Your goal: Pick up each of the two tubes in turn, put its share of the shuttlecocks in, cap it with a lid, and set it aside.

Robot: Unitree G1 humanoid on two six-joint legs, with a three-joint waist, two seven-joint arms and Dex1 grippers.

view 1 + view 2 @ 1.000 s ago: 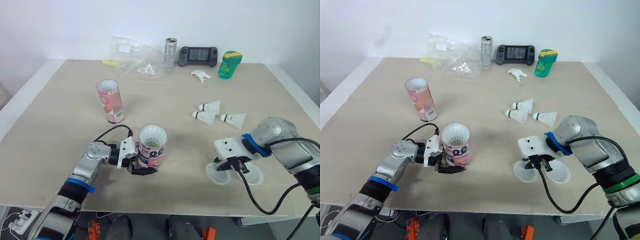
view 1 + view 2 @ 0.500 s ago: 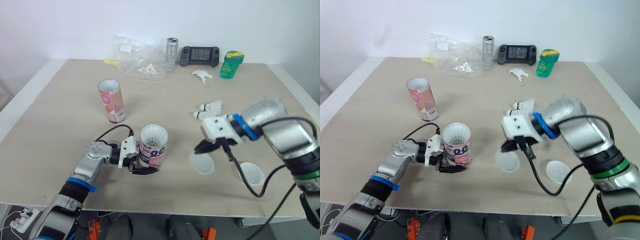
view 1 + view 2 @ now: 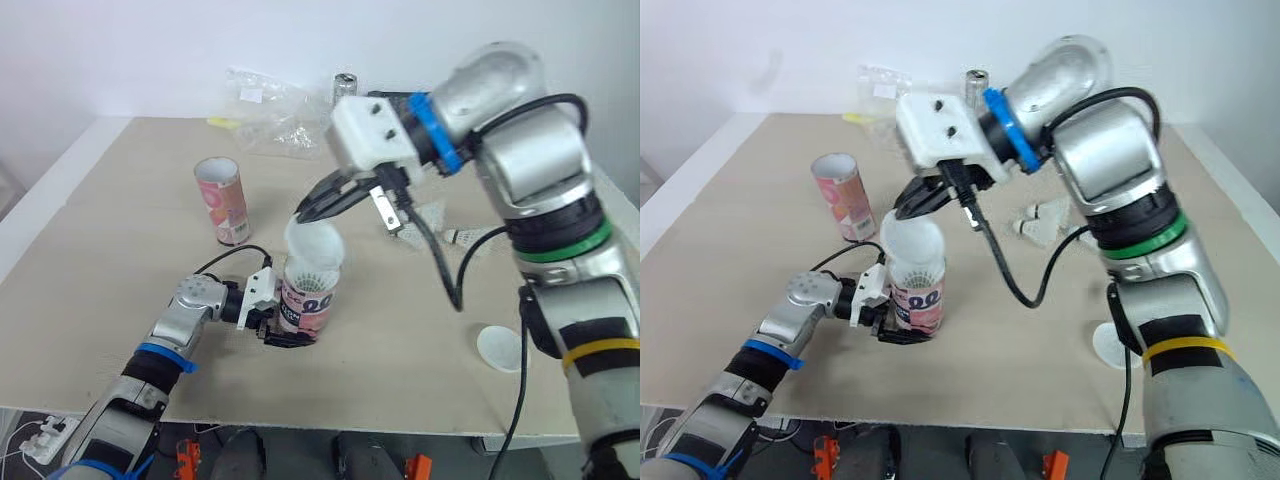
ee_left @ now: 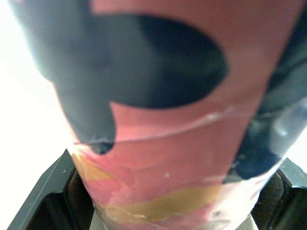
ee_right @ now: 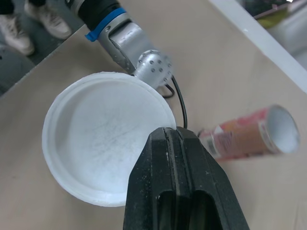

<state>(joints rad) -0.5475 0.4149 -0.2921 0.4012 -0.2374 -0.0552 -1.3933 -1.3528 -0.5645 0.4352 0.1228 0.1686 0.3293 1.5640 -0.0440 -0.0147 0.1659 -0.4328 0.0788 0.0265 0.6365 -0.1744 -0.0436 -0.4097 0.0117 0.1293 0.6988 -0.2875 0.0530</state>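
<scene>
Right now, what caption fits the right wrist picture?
Right gripper pinching a white lid, with the spare pink tube nearby.

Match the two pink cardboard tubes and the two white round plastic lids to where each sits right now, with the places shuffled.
Things:
1. pink cardboard tube with black lettering
2. open-topped pink cardboard tube
3. tilted white round plastic lid
4. flat-lying white round plastic lid

Places:
a. alone on the table, to the robot's right
b. pinched by the right gripper over a tube's mouth
c. clamped in the left gripper
d. standing free, farther left

Pairs: 1-c, 2-d, 3-b, 4-a
</scene>
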